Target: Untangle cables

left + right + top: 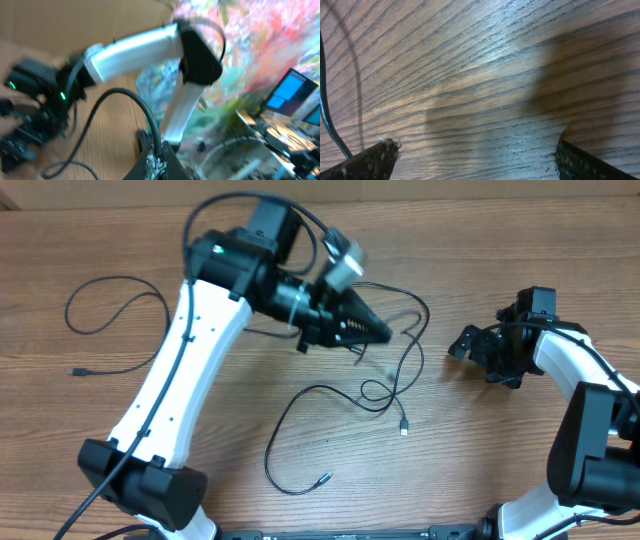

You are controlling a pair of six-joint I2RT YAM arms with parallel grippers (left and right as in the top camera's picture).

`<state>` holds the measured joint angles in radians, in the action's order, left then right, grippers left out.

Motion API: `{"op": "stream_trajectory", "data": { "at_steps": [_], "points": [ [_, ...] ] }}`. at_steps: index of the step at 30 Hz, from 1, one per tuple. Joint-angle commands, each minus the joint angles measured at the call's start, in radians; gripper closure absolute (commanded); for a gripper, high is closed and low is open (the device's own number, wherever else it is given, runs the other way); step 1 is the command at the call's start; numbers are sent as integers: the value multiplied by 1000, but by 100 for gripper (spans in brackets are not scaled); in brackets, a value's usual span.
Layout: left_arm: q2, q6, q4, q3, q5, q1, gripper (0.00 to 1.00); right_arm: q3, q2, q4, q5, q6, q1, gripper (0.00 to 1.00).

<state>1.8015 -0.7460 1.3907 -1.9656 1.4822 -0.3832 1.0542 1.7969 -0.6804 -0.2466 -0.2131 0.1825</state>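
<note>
Overhead: left fingers (pixel 375 330) closed on a cable (pixel 120 92); right fingers (pixel 462 342) spread wide, apart from the cables (pixel 300 395).

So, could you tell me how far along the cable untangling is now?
Done: one cable lies alone at the far left. In hand: the left fingers are shut, apparently on a strand of the central tangle. Left: those loops cross one another near the middle, and the right fingers are open over the bare table, holding nothing.
</note>
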Motion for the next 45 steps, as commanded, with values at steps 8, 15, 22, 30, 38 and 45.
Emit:
{"op": "stream_trajectory", "data": {
  "at_steps": [8, 15, 22, 30, 38, 45],
  "points": [
    [2, 186, -139, -173, 68, 124, 96, -6, -22, 5, 11, 0, 2, 0],
    [2, 373, -222, -173, -222, 250, 96, -6, -22, 5, 11, 0, 2, 0],
    [3, 510, -189, -167, -599, 359, 96, -6, -22, 5, 11, 0, 2, 0],
    [8, 605, -100, -109, -1114, 385, 96, -6, -22, 5, 11, 0, 2, 0],
    [8, 855, -94, -33, -1507, 427, 95, -6, -22, 5, 11, 0, 2, 0],
    [8, 946, -92, -15, -1612, 530, 96, -6, -22, 5, 11, 0, 2, 0]
  ]
}}
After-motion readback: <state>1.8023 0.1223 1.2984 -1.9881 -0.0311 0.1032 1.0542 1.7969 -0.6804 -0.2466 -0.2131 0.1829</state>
